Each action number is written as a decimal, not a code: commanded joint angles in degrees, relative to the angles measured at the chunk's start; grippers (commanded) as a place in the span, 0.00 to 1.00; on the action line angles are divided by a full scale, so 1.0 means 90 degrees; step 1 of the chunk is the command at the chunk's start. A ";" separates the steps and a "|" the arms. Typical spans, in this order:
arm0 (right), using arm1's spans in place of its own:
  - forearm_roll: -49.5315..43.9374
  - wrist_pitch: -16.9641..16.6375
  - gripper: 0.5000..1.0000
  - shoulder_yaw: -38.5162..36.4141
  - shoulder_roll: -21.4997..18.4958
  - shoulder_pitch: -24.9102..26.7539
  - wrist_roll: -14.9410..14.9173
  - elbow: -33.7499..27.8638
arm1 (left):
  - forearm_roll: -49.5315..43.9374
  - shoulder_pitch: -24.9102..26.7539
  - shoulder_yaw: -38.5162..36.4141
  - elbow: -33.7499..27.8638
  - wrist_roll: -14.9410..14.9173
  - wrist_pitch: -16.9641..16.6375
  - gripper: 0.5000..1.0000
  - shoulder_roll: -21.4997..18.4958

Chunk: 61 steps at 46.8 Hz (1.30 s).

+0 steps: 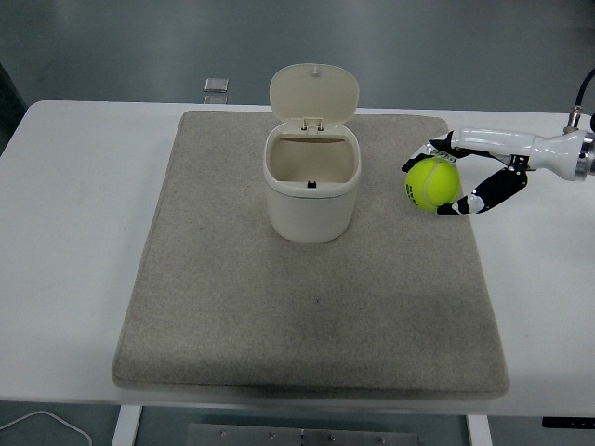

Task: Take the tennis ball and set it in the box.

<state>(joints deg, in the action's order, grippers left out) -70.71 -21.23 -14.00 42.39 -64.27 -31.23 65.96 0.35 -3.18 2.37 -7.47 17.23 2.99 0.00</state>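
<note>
Right robot hand (pixel 446 177) reaching in from the right edge, fingers curled around the tennis ball (pixel 432 184). Ball above the grey mat (pixel 307 307), right of the cream box (pixel 310 190). Box lid (pixel 314 91) upright, open. White tabletop (pixel 74 232) underneath.

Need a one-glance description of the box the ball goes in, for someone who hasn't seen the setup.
A grey mat covers most of the white table. Toward its far middle stands the box, a small cream bin with its hinged lid tipped up and back. It is the only container; the tennis ball in the right robot hand is to its right.
</note>
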 commanded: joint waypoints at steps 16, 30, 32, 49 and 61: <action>0.0015 -0.0072 0.02 -0.0046 -0.0461 -0.0486 0.0111 0.0191 | 0.0000 0.0001 0.0000 0.0000 0.0000 0.0000 0.98 0.0000; 0.0034 -0.0053 0.03 -0.0163 -0.1106 -0.0808 0.0335 0.0035 | 0.0000 0.0001 0.0000 0.0000 0.0000 0.0000 0.98 0.0000; 0.0034 -0.0053 0.03 -0.0212 -0.1184 -0.0828 0.0404 0.0025 | 0.0000 0.0001 0.0000 0.0000 0.0000 0.0000 0.98 0.0000; 0.0034 0.0318 0.07 -0.0222 -0.1594 -0.0955 0.1038 -0.0014 | 0.0000 0.0001 0.0000 0.0000 0.0000 0.0000 0.98 0.0000; 0.0034 0.0513 0.22 -0.0222 -0.1741 -0.0955 0.1127 -0.0014 | 0.0000 0.0001 0.0000 0.0000 0.0000 0.0000 0.98 0.0000</action>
<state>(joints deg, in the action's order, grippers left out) -70.40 -17.38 -16.00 26.75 -72.89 -21.12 65.83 0.35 -3.17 2.37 -7.47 17.23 2.99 0.00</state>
